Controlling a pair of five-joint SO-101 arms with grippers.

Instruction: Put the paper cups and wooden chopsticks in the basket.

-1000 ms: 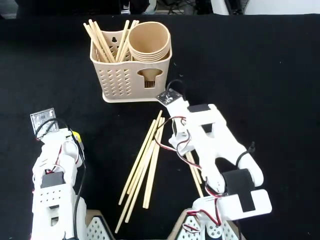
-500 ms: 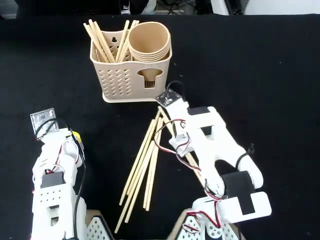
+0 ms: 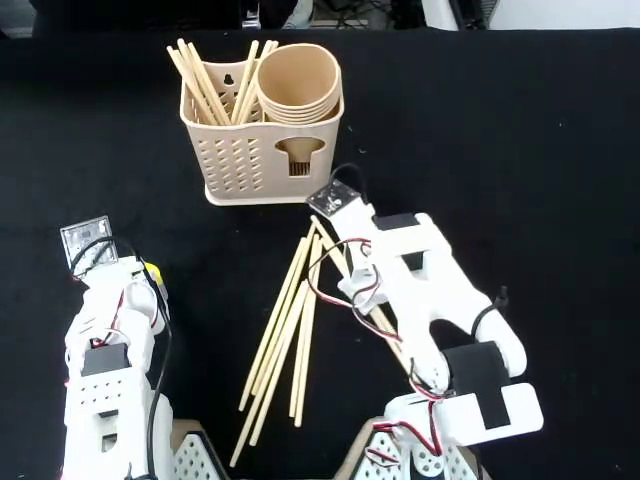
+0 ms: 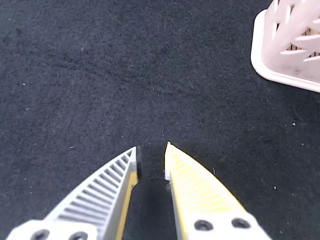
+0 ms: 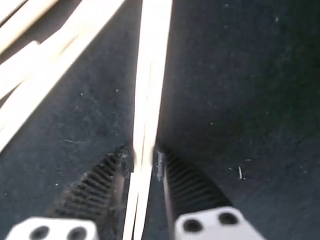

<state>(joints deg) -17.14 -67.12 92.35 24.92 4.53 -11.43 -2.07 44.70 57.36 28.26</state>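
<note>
Broadly, the black table (image 3: 520, 150) carries everything, with the two white arms at its near edge. The right arm (image 3: 430, 290) stretches forward and low over the middle of the table, while the left arm (image 3: 105, 340) sits folded back on its own side, well apart from the work.

Farther back stands the cream basket (image 3: 250, 160), upright. A corner of its perforated wall also shows in the left wrist view. Its larger compartment holds the nested paper cups (image 3: 298, 80), mouths up. The compartment beside them holds the standing chopsticks (image 3: 205, 80), which lean out over the rim.

Between the basket and the arm bases the loose chopsticks (image 3: 285, 330) lie in a slanted fan on the cloth, just beside the right arm.

One chopstick pair (image 5: 150, 75) lies apart from that fan and runs straight out ahead between the jaws of the right gripper (image 5: 142, 157), which is pressed in on it from both sides near its middle.

The left gripper (image 4: 151, 147) hovers over bare cloth near the basket's foot, its tips narrowly parted and holding nothing.
</note>
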